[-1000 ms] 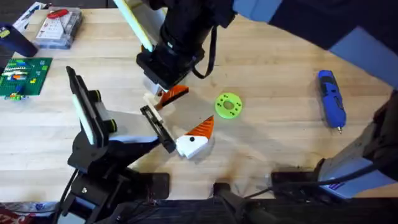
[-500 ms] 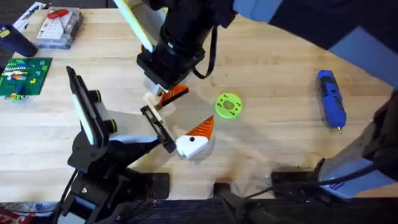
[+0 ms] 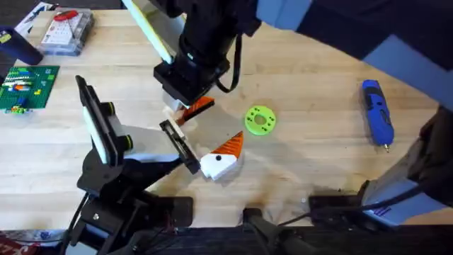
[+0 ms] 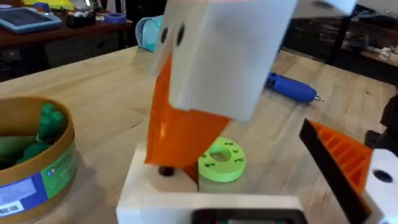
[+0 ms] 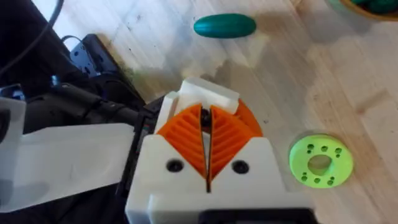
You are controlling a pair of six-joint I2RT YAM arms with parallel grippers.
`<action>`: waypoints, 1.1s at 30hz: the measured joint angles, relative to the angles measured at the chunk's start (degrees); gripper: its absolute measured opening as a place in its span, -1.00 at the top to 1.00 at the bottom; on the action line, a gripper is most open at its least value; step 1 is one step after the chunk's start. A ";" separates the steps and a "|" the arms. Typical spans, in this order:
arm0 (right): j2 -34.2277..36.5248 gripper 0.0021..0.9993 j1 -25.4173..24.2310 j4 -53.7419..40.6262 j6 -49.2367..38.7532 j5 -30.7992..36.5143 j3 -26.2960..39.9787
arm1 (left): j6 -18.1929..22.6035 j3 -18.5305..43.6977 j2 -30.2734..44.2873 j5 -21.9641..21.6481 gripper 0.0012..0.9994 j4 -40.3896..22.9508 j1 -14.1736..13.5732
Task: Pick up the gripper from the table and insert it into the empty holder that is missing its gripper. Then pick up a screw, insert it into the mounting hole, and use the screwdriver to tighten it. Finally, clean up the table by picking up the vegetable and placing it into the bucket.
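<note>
The right gripper point(image 3: 185, 98) hangs over the surface point(image 3: 318, 78) just beside the holder point(image 3: 178, 145), on the side farther from the arms' bases. In the right wrist view its orange ribbed pads point(image 5: 186, 138) stand nearly together, with a thin dark line between them. They seem to be pinched on the cream-white gripper piece point(image 3: 195, 108), though the point of contact is hidden under the pads. The orange wedge of that piece shows just beyond the holder's black plate, very near it. Whether the two touch cannot be told.

The holder sits on the end of a white arm on a black stand. Against its near end rests the twin wedge point(image 3: 225, 154), a bulkier white block with an orange tip. A green disc point(image 3: 260, 120) with small holes lies near the holder, past the twin wedge.

The blue screwdriver point(image 3: 376, 113) lies flat on the surface well apart from the holder, far off to its right. A dark green vegetable point(image 5: 224, 26) lies on the wood, apart from the holder and beyond the held piece. The yellow-orange bucket point(image 4: 37, 180) stands upright farther off and has green items inside it.
</note>
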 joint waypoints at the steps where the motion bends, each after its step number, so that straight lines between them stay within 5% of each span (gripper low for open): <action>1: 0.00 0.99 0.00 0.02 0.00 0.02 0.00 | -0.10 0.00 -0.02 -0.06 -0.99 0.00 0.00; 10: 0.00 0.98 0.02 -0.03 0.00 0.09 0.09 | -0.06 0.00 0.00 -0.06 -0.99 0.02 0.00; 15: -0.02 0.22 0.02 -0.02 -0.11 0.09 0.20 | -0.26 0.00 0.00 -0.10 -0.99 0.00 0.00; 19: -0.21 -0.84 -0.44 -0.22 -0.20 1.09 0.24 | -0.27 0.00 0.00 -0.23 -0.99 0.04 0.07; 20: -0.45 -0.95 -0.96 -0.26 -0.33 1.11 0.24 | -0.23 0.00 0.00 -0.17 -0.99 0.04 0.06; 33: -6.90 -0.99 -7.42 -1.86 -0.37 0.92 0.31 | -0.23 0.00 0.00 -0.13 -0.99 0.04 0.04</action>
